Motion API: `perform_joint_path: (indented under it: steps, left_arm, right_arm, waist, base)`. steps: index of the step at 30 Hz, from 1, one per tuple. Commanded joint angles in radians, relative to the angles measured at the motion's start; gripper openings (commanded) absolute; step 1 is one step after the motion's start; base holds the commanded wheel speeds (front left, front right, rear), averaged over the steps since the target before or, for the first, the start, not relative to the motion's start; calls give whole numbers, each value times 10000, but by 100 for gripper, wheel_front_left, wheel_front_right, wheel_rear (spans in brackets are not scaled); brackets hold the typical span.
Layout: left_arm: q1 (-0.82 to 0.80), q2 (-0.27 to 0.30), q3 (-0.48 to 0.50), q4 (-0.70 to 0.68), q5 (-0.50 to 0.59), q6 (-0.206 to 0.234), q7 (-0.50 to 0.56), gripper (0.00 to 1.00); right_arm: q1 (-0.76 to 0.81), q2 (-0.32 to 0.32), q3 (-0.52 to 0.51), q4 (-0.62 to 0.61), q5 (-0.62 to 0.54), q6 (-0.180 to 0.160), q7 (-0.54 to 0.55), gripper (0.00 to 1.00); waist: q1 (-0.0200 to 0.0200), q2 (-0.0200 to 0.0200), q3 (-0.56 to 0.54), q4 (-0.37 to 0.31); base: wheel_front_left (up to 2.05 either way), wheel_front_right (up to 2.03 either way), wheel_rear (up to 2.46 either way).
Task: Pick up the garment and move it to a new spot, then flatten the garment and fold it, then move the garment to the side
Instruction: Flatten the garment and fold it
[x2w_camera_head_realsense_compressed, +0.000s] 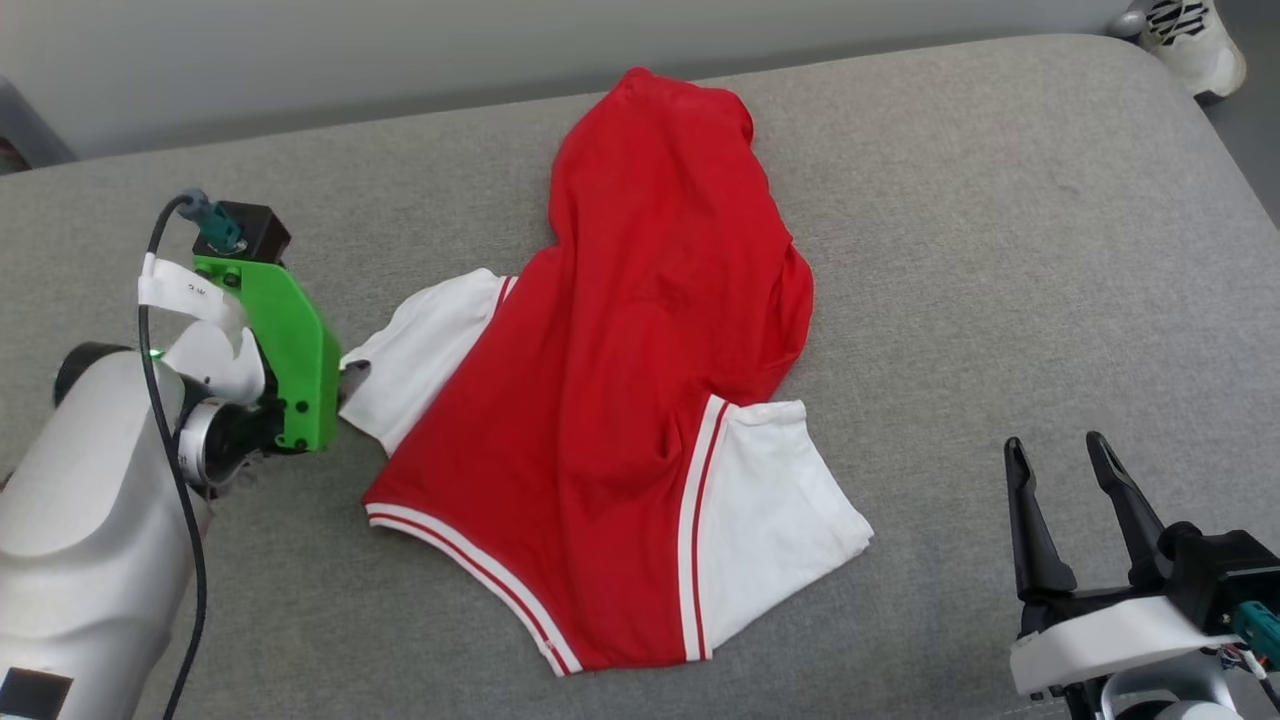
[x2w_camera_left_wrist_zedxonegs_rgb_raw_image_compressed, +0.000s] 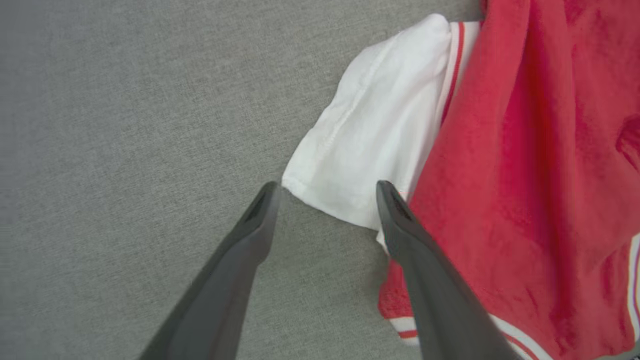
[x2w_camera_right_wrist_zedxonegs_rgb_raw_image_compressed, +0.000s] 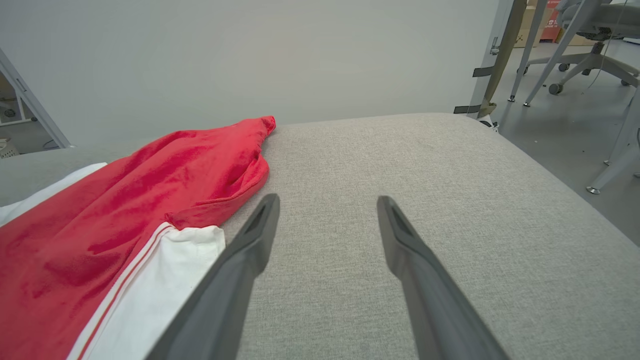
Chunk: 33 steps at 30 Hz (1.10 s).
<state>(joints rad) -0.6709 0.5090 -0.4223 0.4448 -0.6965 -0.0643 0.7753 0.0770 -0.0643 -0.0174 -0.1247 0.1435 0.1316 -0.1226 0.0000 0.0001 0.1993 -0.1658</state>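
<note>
Item: garment (x2w_camera_head_realsense_compressed: 620, 380), red with white sleeves, lying rumpled on the grey cushion (x2w_camera_head_realsense_compressed: 1000, 250). My left pincer (x2w_camera_left_wrist_zedxonegs_rgb_raw_image_compressed: 325, 187) is at its sleeve.

Detail: My left pincer is spread wide and holds nothing. The hem corner of the white sleeve (x2w_camera_left_wrist_zedxonegs_rgb_raw_image_compressed: 370, 135) lies between its fingertips, and the red body runs off to its right. I cannot tell whether the tips touch the cloth. My right pincer (x2w_camera_head_realsense_compressed: 1055, 445) is also spread and empty, above bare cushion, with the garment well apart on its left. The garment's long axis runs away from me, striped-trim end nearer and plain red end farther, roughly in line with my right pincer's fingers. The left pincer is much the nearer. I judge the coming pick depends on closing it on that sleeve edge, since the cloth there is thin, slack and quick to slip.
</note>
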Motion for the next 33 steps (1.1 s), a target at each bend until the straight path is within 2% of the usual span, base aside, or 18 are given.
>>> perform_joint_path:
  steps: [1, 6, 14, 17, 19, 26, 33]
  left_arm:
    - [-255, 186, -71, 253, 282, 150, 25, 100]
    - [-432, 275, -223, 1052, 527, 278, 64, 100]
    - [-531, 209, -393, 1802, 553, 33, -201, 100]
    - [-570, 17, -541, 2080, 399, -231, -287, 100]
    - [-556, -105, -602, 2154, 185, -368, -161, 1]
    - [-591, -305, -455, 2296, -277, -543, -901, 0]
    - [-290, 15, 469, 2191, -878, -226, -1833, 0]
  right_arm:
    - [-189, 60, 47, 60, -16, -9, -102, 100]
    - [-338, 89, 89, 210, 16, -9, -214, 100]
    - [-454, 114, 27, 352, 9, -9, -322, 100]
    - [-529, 125, -4, 399, -15, -9, -307, 100]
    - [-557, 127, -24, 421, -25, -9, -301, 100]
    - [-573, 133, -41, 468, -98, -9, -212, 100]
    - [-373, 29, 0, 497, -147, -9, 202, 100]
  waist:
    - [0, -1, 464, -410]
    - [0, -1, 701, -563]
    - [0, -1, 876, -575]
    - [0, -1, 952, -498]
    - [0, -1, 964, -459]
    - [0, -1, 825, -300]
    - [0, -1, 211, -41]
  base:
    - [0, 0, 0]
    - [0, 0, 0]
    - [0, 0, 0]
    - [0, 0, 0]
    - [0, 0, 0]
    - [0, 0, 0]
    - [0, 0, 0]
